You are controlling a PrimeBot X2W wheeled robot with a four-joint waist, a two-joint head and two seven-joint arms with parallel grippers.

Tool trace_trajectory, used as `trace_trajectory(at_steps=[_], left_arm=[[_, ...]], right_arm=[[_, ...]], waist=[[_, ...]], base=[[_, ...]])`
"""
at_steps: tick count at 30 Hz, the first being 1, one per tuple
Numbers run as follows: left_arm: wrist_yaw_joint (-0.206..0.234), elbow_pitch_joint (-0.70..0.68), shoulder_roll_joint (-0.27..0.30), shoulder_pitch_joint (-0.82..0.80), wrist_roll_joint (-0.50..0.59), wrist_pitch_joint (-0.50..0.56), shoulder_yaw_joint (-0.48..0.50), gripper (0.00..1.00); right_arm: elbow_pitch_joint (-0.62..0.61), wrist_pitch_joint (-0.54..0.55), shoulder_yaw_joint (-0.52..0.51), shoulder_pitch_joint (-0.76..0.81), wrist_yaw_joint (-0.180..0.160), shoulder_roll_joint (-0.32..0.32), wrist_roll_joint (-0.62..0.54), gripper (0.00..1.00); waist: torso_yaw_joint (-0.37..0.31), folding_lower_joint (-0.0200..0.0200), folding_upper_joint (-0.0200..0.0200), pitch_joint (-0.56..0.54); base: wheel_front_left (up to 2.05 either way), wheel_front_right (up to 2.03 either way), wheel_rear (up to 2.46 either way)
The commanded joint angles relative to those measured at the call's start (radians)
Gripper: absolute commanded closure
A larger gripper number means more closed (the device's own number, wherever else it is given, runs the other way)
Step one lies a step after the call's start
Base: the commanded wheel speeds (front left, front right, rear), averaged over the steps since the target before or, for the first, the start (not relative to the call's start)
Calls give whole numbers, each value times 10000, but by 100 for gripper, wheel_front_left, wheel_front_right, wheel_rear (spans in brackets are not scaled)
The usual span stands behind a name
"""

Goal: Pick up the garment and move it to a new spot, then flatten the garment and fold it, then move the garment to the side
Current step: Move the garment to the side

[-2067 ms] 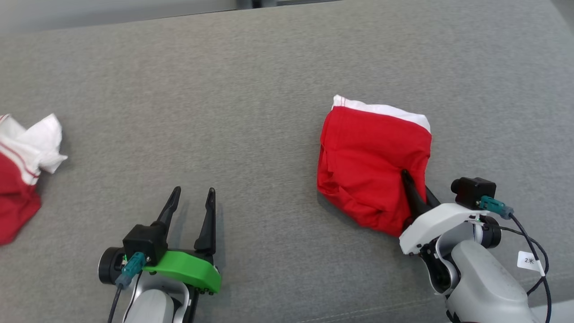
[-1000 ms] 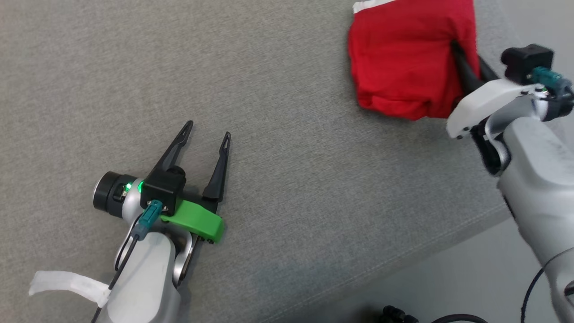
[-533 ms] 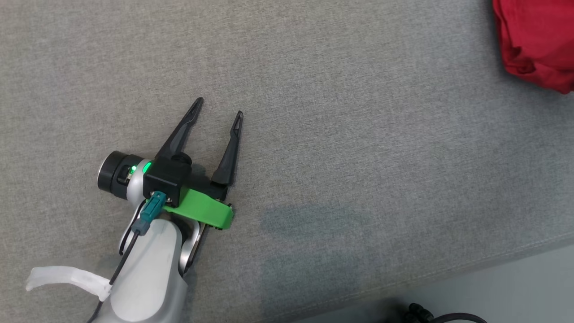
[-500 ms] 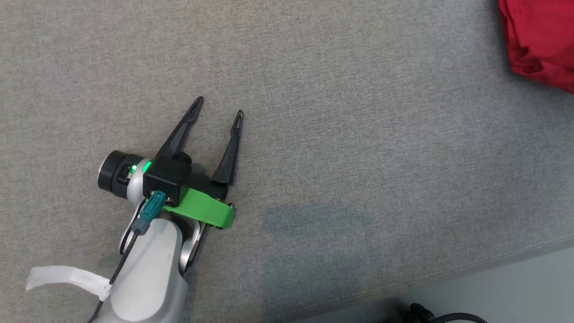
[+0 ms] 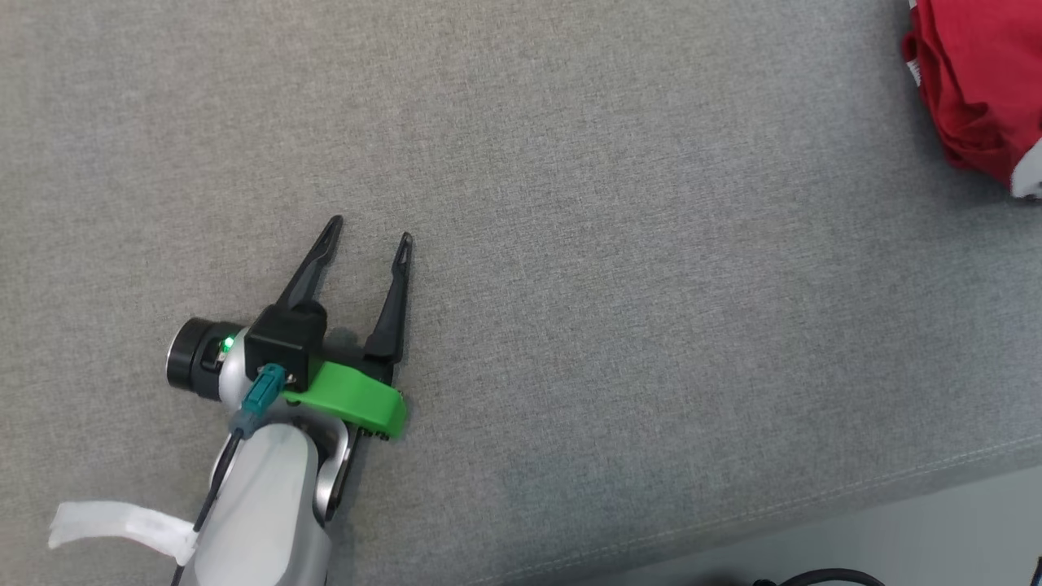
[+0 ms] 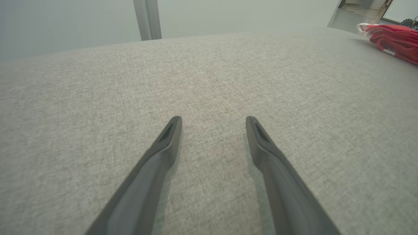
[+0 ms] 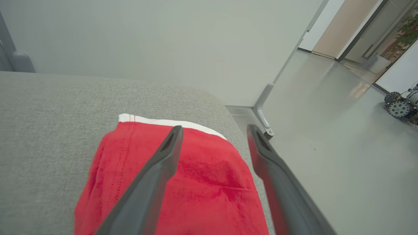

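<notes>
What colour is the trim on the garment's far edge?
White trim on a red garment; clearest in the right wrist view.

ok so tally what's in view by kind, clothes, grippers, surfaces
Red fabric garment with white trim: 1
Dark two-finger grippers: 2 (left gripper, right gripper, both open)
Grey woven fabric surface: 1
Total: 4

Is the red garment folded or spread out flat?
Folded: the red garment lies as a compact bundle, its white band along the far edge.
</notes>
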Motion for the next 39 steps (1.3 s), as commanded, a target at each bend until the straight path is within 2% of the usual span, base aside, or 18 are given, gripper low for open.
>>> trace_trajectory(at_steps=[1, 8, 18, 25, 39], left_arm=[[88, 169, 77, 345, -99, 24, 135, 0], [366, 139, -14, 766, -412, 19, 730, 0], [633, 298, -40, 1628, -942, 16, 1291, 0], [745, 328, -39, 2221, -1095, 15, 1529, 0], [724, 187, -38, 3366, -1082, 15, 2199, 0]], right_arm=[[-305, -27, 64, 286, -15, 265, -22, 0], [-1692, -27, 1116, 1829, -15, 1350, 595, 0], [-2721, -27, 2536, 3862, -15, 2153, 1423, 0], [-3290, -27, 2454, 4921, -15, 2624, 1418, 0], [-3574, -27, 2409, 6554, -15, 3077, 1245, 0]], waist=[[35, 0, 0, -529], [331, 0, 0, -1448], [1029, 0, 0, -2724], [1267, 0, 0, -3437], [1333, 0, 0, -4840]], base=[[0, 0, 0], [0, 0, 0], [0, 0, 0], [0, 0, 0], [0, 0, 0]])
